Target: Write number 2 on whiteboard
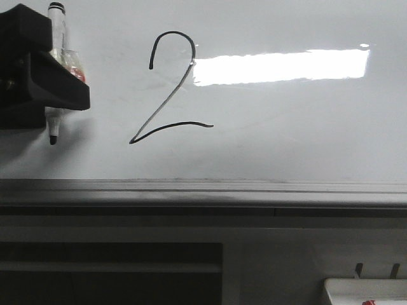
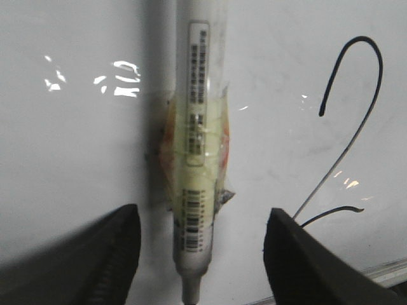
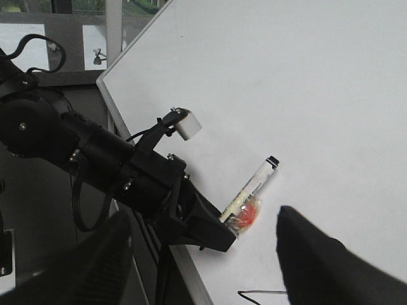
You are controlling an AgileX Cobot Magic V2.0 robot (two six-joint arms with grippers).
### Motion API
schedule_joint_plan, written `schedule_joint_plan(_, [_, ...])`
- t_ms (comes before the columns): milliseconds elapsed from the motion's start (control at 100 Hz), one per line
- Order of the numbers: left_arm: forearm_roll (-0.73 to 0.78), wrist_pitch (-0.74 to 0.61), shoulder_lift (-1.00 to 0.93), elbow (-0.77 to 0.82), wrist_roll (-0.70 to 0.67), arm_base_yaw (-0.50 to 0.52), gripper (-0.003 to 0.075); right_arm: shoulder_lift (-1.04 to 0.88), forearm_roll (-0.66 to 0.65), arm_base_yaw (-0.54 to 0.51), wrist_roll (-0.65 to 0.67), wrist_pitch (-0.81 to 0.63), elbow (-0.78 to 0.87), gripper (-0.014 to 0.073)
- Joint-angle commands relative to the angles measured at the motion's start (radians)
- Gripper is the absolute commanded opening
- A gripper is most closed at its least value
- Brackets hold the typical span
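- One digit, the number 2 (image 1: 170, 89), is drawn in thin black line on the whiteboard (image 1: 292, 133), in the upper middle-left of the front view. It has a hooked top, a long diagonal stroke and a wavy base line.
- To the right of the hook a bright rectangular reflection (image 1: 280, 67) lies on the glossy surface and touches the upper part of the diagonal stroke.
- At the far left of the front view the left gripper (image 1: 54, 95) is open around a marker (image 1: 56, 38). The marker stands almost upright, and its dark tip (image 1: 53, 136) points down, close to the board or on it; I cannot tell which.
- The marker is well to the left of the digit, with bare white board between them.
- In the left wrist view the marker body (image 2: 198, 159) carries a printed label and yellowish tape with some red under it. The two dark fingers (image 2: 95, 260) stand far from the barrel on both sides, so the jaws do not seem to press it directly; how it is fixed I cannot tell.
- In the right wrist view the right gripper (image 3: 203, 267) has its jaws wide apart with nothing between them, and it is away from the board surface.
- Below the board runs a grey metal frame edge (image 1: 203, 190). In the lower right corner of the front view shows part of a small white tray (image 1: 365, 289) with a red bit.
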Motion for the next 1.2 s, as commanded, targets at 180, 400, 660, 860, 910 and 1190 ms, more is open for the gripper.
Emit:
schedule_joint_plan(180, [0.081,-0.009,-0.152,-0.029,-0.008,0.002,0.0166,-0.031,0.020,-0.005,-0.010,-0.036,-0.034,0.0022])
schedule_joint_plan(400, [0.237,0.001,-0.382,-0.021,-0.006,0.002,-0.0020,-0.119,-0.023,-0.005,-0.010,-0.083,0.010,-0.0067])
schedule_joint_plan(660, [0.354,-0.063,-0.627,0.110,-0.006,0.002,-0.0020,-0.300,-0.045,-0.005,-0.010,-0.291,0.257,-0.0067])
schedule_joint_plan(860, [0.383,-0.059,-0.762,0.204,-0.006,0.002,-0.0020,-0.413,-0.036,-0.005,-0.010,-0.304,0.412,-0.0067])
schedule_joint_plan(910, [0.435,-0.045,-0.781,0.215,-0.006,0.002,-0.0020,-0.435,-0.036,-0.005,-0.010,-0.304,0.443,-0.0067])
schedule_joint_plan(1190, [0.470,-0.053,-0.797,0.228,-0.008,0.002,-0.0020,-0.475,-0.033,-0.005,-0.010,-0.303,0.491,-0.0071])
